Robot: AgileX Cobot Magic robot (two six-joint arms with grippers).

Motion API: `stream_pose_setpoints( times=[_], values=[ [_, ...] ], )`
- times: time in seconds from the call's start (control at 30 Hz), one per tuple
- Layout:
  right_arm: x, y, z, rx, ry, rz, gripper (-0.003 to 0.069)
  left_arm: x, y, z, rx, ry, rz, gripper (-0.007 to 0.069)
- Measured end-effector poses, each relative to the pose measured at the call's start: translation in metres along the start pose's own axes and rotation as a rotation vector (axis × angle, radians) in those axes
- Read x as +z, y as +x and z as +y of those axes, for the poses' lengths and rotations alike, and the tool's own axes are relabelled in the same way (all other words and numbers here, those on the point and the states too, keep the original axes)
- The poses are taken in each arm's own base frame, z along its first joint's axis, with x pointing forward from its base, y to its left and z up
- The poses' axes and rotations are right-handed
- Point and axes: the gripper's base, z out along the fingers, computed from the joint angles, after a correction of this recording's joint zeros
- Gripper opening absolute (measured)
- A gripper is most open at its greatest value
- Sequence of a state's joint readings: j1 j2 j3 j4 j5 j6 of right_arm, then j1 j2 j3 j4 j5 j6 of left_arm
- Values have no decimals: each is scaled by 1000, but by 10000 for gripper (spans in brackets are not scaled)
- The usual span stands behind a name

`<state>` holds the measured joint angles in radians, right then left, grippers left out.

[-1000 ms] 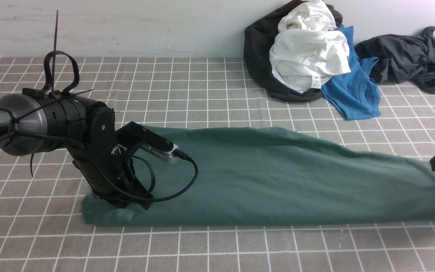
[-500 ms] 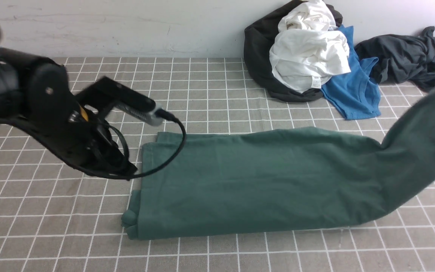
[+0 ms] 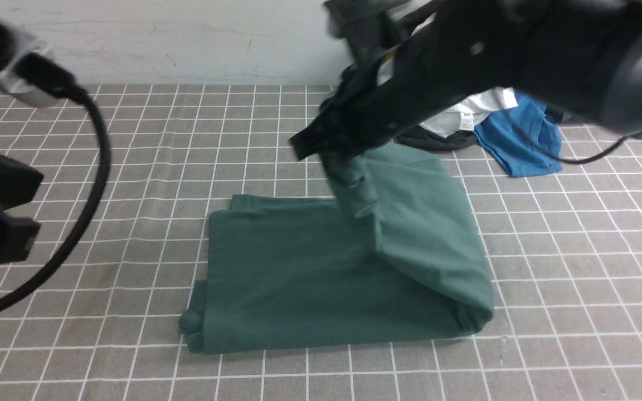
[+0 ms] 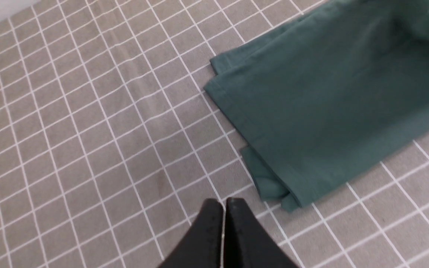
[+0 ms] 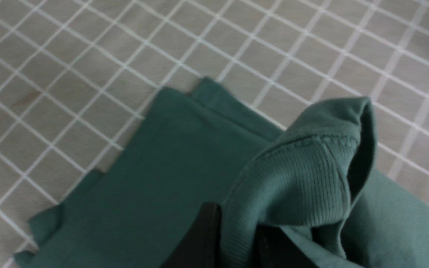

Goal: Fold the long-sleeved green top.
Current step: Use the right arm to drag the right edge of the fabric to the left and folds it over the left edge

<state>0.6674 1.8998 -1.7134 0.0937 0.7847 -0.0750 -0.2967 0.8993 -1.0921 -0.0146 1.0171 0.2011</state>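
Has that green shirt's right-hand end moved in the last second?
Yes. The right gripper lifted that end of the green long-sleeved top and carried it leftward, from right of the blue T-shirt to well left of it.

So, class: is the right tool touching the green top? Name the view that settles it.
Touching. The right wrist view shows the ribbed edge of the green top pinched in the right tool, cloth pressed against both dark fingers with no gap.

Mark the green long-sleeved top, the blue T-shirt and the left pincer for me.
green long-sleeved top [image 3: 298, 278]: front view, flat lower layer.
blue T-shirt [image 3: 521, 139]: front view, middle of its visible cloth.
left pincer [image 4: 223, 203]: left wrist view, between its closed tips.
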Motion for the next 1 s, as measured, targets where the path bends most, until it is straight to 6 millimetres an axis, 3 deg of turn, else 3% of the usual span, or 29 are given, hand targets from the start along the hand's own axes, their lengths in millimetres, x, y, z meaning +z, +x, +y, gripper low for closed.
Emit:
stream_pose_setpoints(
  times=[0.07,0.1,0.17,0.3,0.43,0.5,0.53,0.57,0.67,0.8,0.9,1.0],
  values=[
    [39,7,28,-14,-58,20,59,-13,11,-2,0,0,-2,-7],
    [38,6,30,-16,-60,14,59,-13,12,-3,0,0,-2,-7],
    [67,16,47,-6,-100,40,59,-18,23,-5,1,-1,-6,-7],
    [101,29,61,34,-148,87,67,-13,39,-8,2,3,24,-7],
    [108,28,64,80,-180,83,131,-7,47,-8,7,-2,52,-7],
    [105,21,64,99,-194,66,206,-5,50,-9,7,-1,60,-7],
    [94,9,64,90,-205,40,309,-4,50,-9,7,-1,57,-7],
    [94,9,64,87,-206,44,309,-4,50,-9,7,-1,57,-7],
    [72,-8,54,21,-189,32,457,-6,50,-9,7,-2,51,-7],
    [59,-10,35,-11,-109,111,540,-6,50,-9,7,-3,48,-7],
    [70,2,29,-4,-55,202,547,-6,50,-9,7,-4,45,-7],
    [103,26,27,22,-39,316,542,-4,50,-9,7,-6,33,-7]
  ],
)
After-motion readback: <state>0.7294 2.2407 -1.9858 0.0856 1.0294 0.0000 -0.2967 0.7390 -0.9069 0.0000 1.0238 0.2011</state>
